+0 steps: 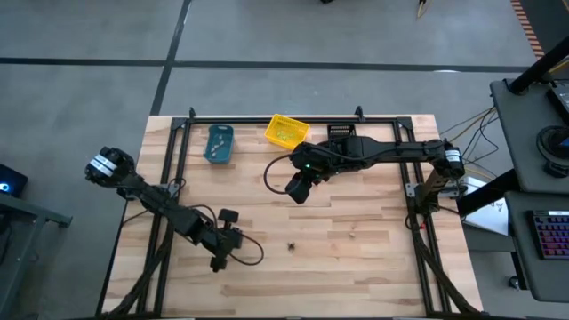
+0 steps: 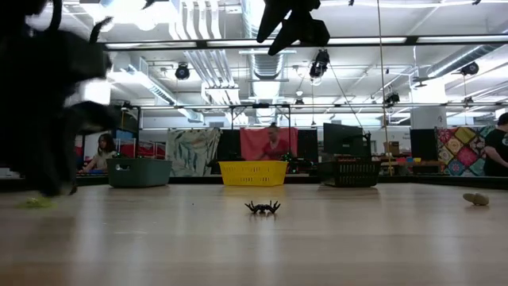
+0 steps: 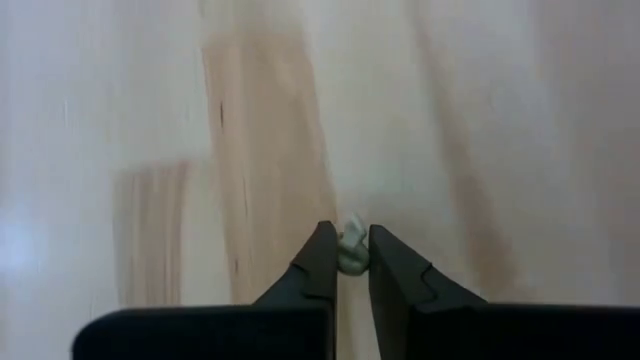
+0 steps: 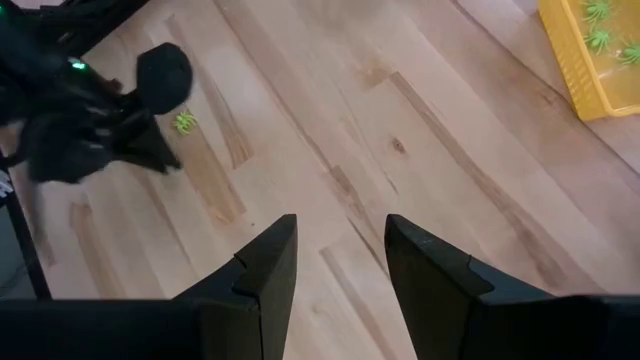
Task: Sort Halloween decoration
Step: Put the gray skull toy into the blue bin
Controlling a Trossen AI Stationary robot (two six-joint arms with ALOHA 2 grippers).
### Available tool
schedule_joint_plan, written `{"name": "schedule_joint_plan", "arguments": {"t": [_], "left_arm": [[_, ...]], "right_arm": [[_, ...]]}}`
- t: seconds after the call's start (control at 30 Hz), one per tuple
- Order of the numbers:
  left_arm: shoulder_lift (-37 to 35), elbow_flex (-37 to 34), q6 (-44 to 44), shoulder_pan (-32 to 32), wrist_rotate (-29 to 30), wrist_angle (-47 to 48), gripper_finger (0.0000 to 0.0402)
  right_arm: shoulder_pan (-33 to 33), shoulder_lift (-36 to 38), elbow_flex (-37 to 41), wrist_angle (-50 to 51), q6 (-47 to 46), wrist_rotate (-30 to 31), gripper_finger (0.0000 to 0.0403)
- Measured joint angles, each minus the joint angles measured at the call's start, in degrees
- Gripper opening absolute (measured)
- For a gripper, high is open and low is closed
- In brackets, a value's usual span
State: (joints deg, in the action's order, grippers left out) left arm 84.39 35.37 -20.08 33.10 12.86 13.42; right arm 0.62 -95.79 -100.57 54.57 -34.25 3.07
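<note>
Pale lump (image 3: 352, 250) pinched in L gripper (image 3: 346, 262), near table front.

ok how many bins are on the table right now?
3, in a row along the far edge of the table: teal bin on the left, yellow bin in the middle, black bin on the right. None looks hidden.

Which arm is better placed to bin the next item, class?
Left. Its gripper is already closed on a pale lump, low over the table; the right gripper hangs open and empty.
</note>
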Motion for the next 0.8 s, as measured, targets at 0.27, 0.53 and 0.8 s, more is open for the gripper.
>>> {"name": "schedule_joint_plan", "arguments": {"t": [0.27, 0.53, 0.8], "left_arm": [[-8.8, 7.02, -1.99, -7.4, -0.08, 10.97, 0.0001], [-20.75, 6.93, 1.22, -34.83, -0.56, 17.51, 0.0], [-21.72, 6.93, 2.54, -71.63, -8.73, 20.02, 0.0]], "right_arm": [[0.41, 0.0, 0.0, 1.19, 2.2, 0.0, 0.0146], [2.48, 0.0, 0.0, 4.31, 7.41, 0.0, 0.0146], [5.31, 0.02, 0.0, 4.88, 12.83, -0.1, 0.0146]]}}
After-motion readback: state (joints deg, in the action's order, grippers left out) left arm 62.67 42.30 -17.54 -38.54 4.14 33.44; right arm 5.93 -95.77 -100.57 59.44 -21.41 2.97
